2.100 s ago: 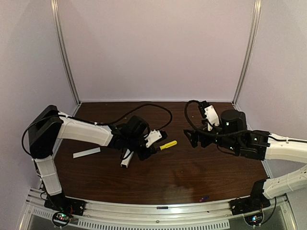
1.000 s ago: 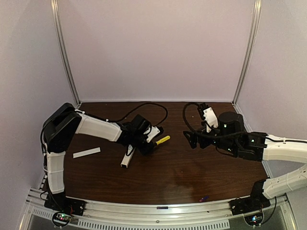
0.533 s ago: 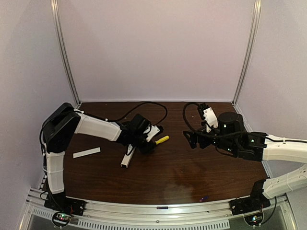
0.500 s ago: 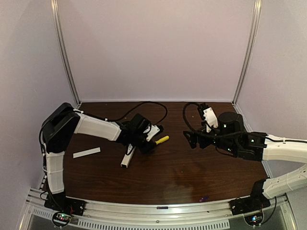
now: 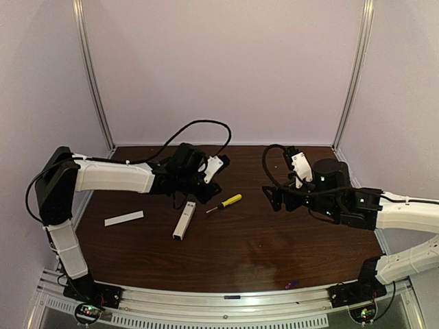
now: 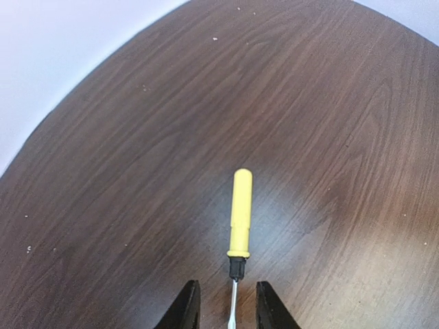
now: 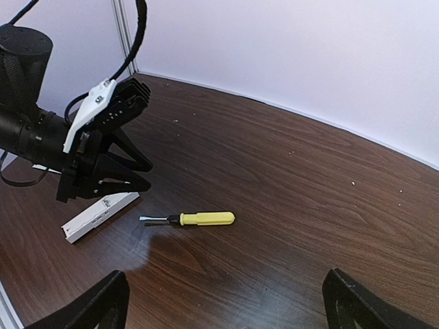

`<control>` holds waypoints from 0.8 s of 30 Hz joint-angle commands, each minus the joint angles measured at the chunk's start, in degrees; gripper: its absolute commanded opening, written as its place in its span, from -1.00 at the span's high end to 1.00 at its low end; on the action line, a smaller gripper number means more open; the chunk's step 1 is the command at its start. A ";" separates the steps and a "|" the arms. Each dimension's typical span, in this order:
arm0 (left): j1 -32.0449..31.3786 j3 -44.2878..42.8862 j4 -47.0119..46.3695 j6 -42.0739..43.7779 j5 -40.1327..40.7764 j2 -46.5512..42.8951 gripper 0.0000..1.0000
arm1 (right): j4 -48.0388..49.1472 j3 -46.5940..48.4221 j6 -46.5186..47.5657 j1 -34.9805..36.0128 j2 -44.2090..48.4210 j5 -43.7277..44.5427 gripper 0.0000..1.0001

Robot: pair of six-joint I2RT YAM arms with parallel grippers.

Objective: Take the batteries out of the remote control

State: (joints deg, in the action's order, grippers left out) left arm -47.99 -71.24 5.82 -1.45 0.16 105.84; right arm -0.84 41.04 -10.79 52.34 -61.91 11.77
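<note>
The white remote control (image 5: 183,221) lies on the dark table, seen also in the right wrist view as remote control (image 7: 99,214). One tiny blue-purple battery (image 5: 291,283) rests near the table's front edge. My left gripper (image 5: 208,190) hangs just behind the remote, raised off the table, open and holding nothing. In its wrist view the left gripper (image 6: 228,312) has its fingers (image 6: 184,310) on either side of the screwdriver's thin shaft without touching it. My right gripper (image 5: 274,199) hovers to the right, wide open and empty.
A yellow-handled screwdriver (image 5: 225,203) lies flat between the two grippers, also seen as screwdriver (image 6: 240,223) and screwdriver (image 7: 199,218). A thin white cover strip (image 5: 124,218) lies at the left. The left arm's cable loops above the back of the table.
My left gripper has opened and let go of the screwdriver, then lifted and drawn back to the left. The screwdriver now lies on the table. The right arm has not moved.
</note>
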 commanded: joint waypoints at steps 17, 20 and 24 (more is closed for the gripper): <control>0.38 6.65 -3.24 -0.48 6.06 -12.23 -0.81 | -0.67 2.22 -1.80 -0.19 -0.58 -1.99 -0.99; 0.40 7.26 -3.27 -0.21 8.70 -13.24 -0.94 | -0.65 2.21 -1.82 -0.21 -0.75 -1.95 -0.99; 0.54 8.38 -3.30 2.35 13.43 -14.74 -0.94 | -1.48 2.72 -2.48 -0.22 -1.27 -1.08 -0.99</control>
State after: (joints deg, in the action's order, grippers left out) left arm -47.99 -64.34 4.43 -1.61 7.88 93.78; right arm -1.41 42.50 -12.21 52.34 -62.33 10.20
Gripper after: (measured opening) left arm 0.973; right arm 0.996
